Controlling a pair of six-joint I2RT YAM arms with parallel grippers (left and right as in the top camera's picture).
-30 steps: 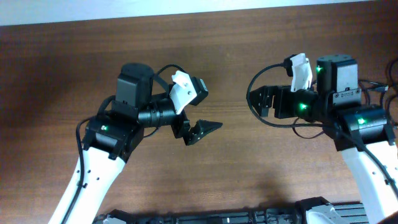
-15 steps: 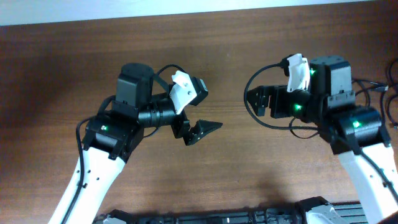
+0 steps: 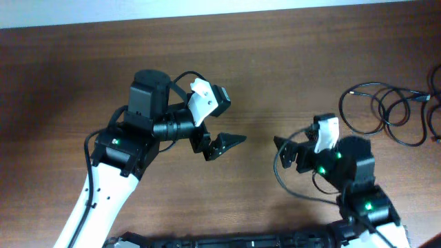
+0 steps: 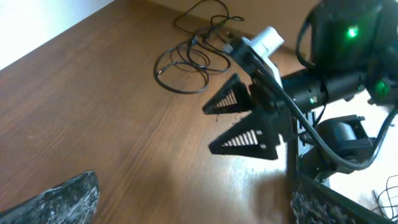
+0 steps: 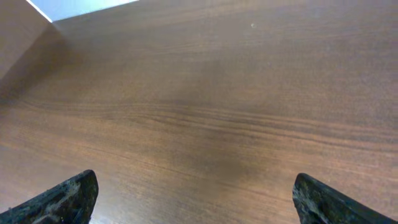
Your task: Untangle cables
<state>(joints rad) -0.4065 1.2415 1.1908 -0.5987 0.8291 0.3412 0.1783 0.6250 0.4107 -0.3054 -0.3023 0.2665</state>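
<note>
On tabletop [image 3: 275,62], near right edge, cables [image 3: 386,110] lie looped, untouched; left gripper [image 3: 224,146] and right gripper [image 3: 284,150] hover, jaws wide open, empty.

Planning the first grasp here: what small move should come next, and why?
Probably turn the right hand toward the cables. It is open and empty, pointing away from them, while the bundle lies untouched at the far right of the table, nearer that arm than the other.

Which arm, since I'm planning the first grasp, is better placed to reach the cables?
Right, probably. The cables lie at the far right, nearer the open right gripper; the left gripper, also open, sits farther away.
</note>
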